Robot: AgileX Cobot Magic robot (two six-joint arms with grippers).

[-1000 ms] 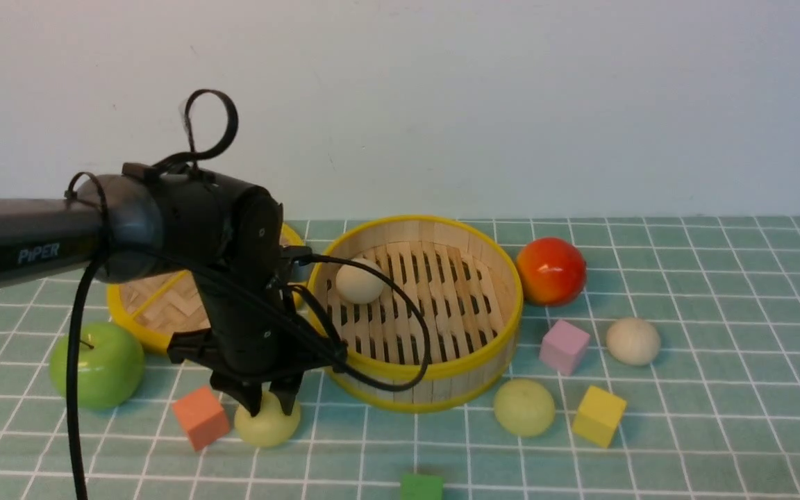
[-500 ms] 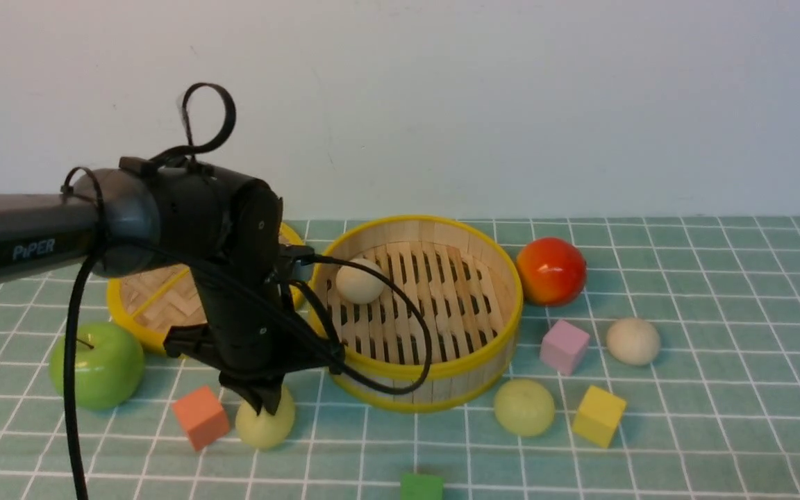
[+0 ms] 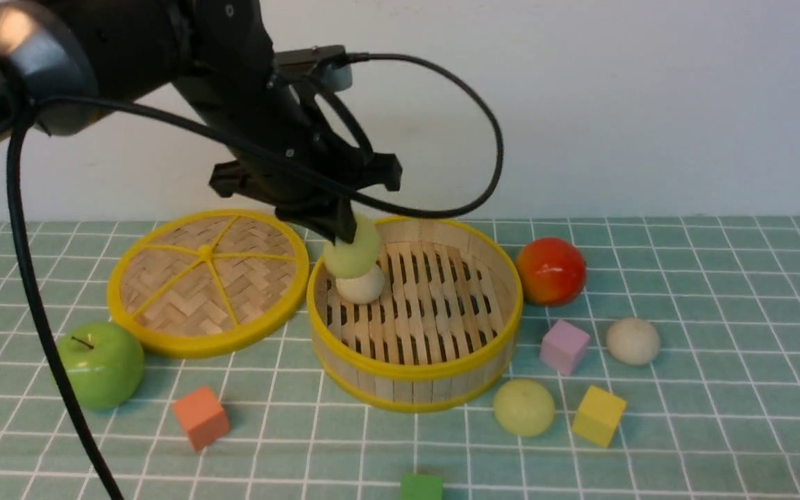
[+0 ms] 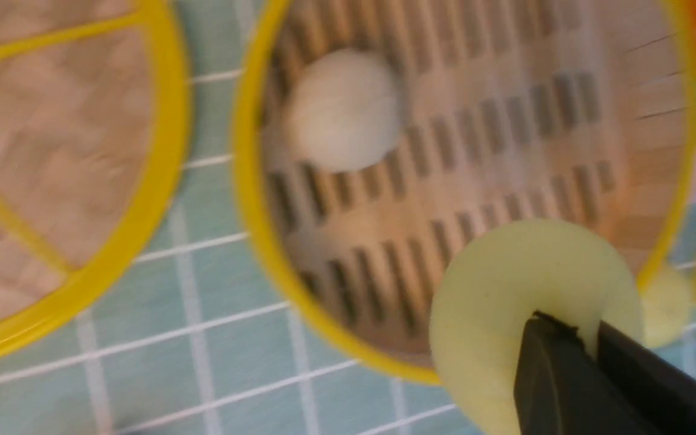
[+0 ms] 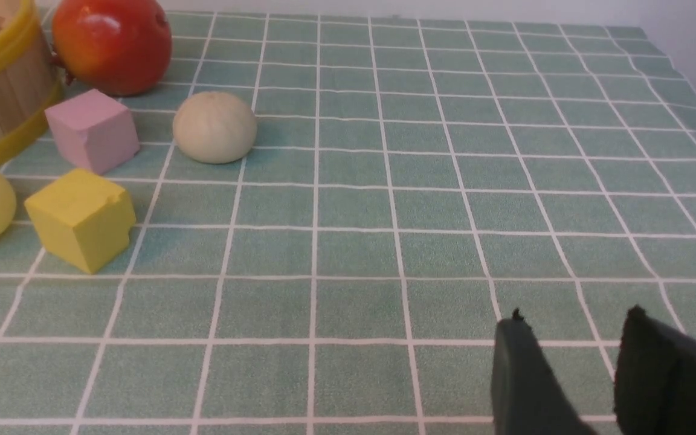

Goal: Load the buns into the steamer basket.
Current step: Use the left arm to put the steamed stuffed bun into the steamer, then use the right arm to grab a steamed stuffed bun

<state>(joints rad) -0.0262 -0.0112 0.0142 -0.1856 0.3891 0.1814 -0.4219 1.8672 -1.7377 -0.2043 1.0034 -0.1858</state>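
Observation:
My left gripper (image 3: 344,232) is shut on a pale yellow-green bun (image 3: 353,255) and holds it in the air above the near-left rim of the steamer basket (image 3: 435,371). In the left wrist view the held bun (image 4: 505,290) hangs over the basket's rim (image 4: 251,199). An off-white bun (image 3: 362,286) lies on the basket's slatted floor, also seen in the left wrist view (image 4: 343,110). A second yellow-green bun (image 3: 523,407) lies in front of the basket. A second off-white bun (image 3: 632,341) lies to its right, also in the right wrist view (image 5: 215,127). My right gripper (image 5: 571,320) is open and empty, low over the cloth.
The flat woven lid (image 3: 209,278) lies left of the basket. A green apple (image 3: 100,364) and an orange cube (image 3: 200,417) sit at front left. A red-orange fruit (image 3: 551,271), pink cube (image 3: 564,346), yellow cube (image 3: 598,415) and green cube (image 3: 421,486) lie around.
My left gripper closed on the yellow-green bun beside the orange cube, lifted it off the cloth and carried it up and right to above the basket's rim.

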